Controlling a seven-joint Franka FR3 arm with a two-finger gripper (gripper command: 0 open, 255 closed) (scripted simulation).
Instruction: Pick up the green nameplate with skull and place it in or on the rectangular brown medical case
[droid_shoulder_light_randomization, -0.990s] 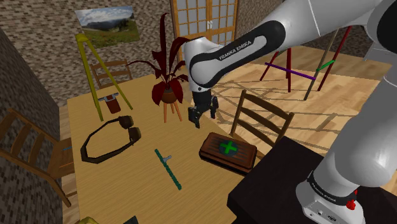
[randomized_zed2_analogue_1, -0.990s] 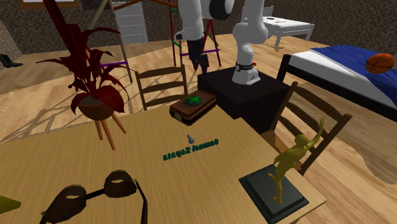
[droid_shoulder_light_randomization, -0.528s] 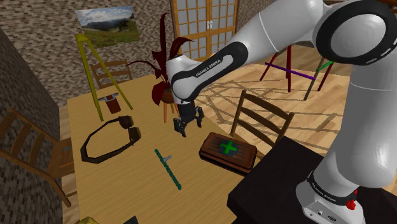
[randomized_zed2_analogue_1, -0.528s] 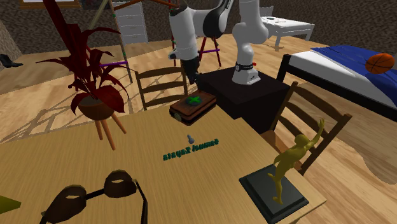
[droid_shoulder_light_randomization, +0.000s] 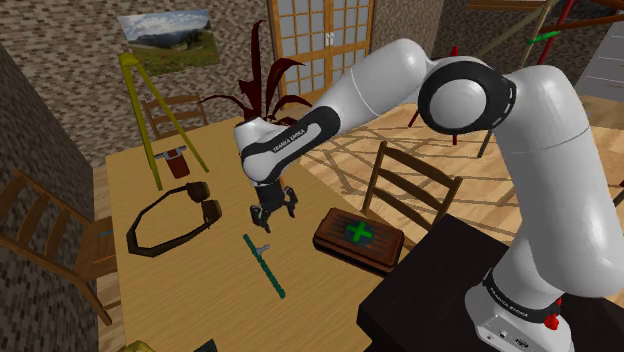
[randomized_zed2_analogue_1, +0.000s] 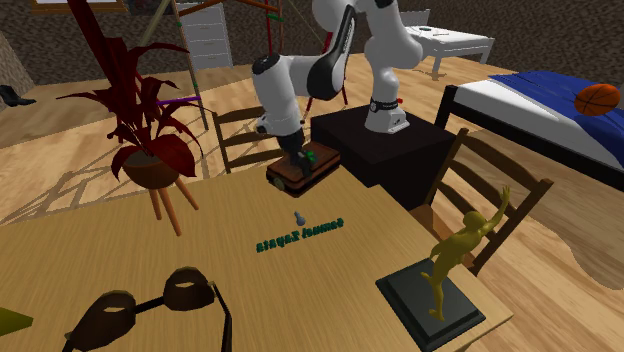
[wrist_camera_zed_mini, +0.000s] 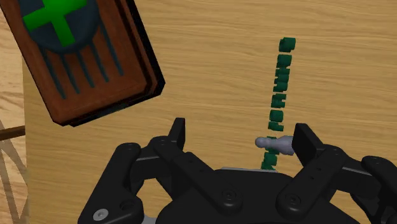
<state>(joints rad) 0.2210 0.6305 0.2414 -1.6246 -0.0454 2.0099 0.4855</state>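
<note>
The green nameplate (droid_shoulder_light_randomization: 268, 268) is a thin strip of green letters with a small grey skull (droid_shoulder_light_randomization: 262, 245) at one end, lying flat on the wooden table (droid_shoulder_light_randomization: 200, 300). The brown rectangular medical case (droid_shoulder_light_randomization: 358, 238) with a green cross lies to its right in the shoulder view. My gripper (droid_shoulder_light_randomization: 270, 217) hangs open well above the table, still some way up over the nameplate's skull end. In the wrist view the skull (wrist_camera_zed_mini: 272, 143) and the nameplate (wrist_camera_zed_mini: 280, 95) lie by one of the fingers (wrist_camera_zed_mini: 304, 139) of the gripper (wrist_camera_zed_mini: 240, 137), and the case (wrist_camera_zed_mini: 76, 57) is off to the other side. Nothing is between the fingers.
Large brown sunglasses (droid_shoulder_light_randomization: 175, 220) lie on the table's left in the shoulder view. A red potted plant (droid_shoulder_light_randomization: 265, 125) stands behind the gripper. A wooden chair (droid_shoulder_light_randomization: 410, 190) is beside the case. A gold figurine (randomized_zed2_analogue_1: 455, 260) on a dark base stands near the table's edge.
The arm has swung down and toward the shoulder view's left, from beyond the case to well above the nameplate's skull end. The fingers stay apart; nameplate and case have not moved.
</note>
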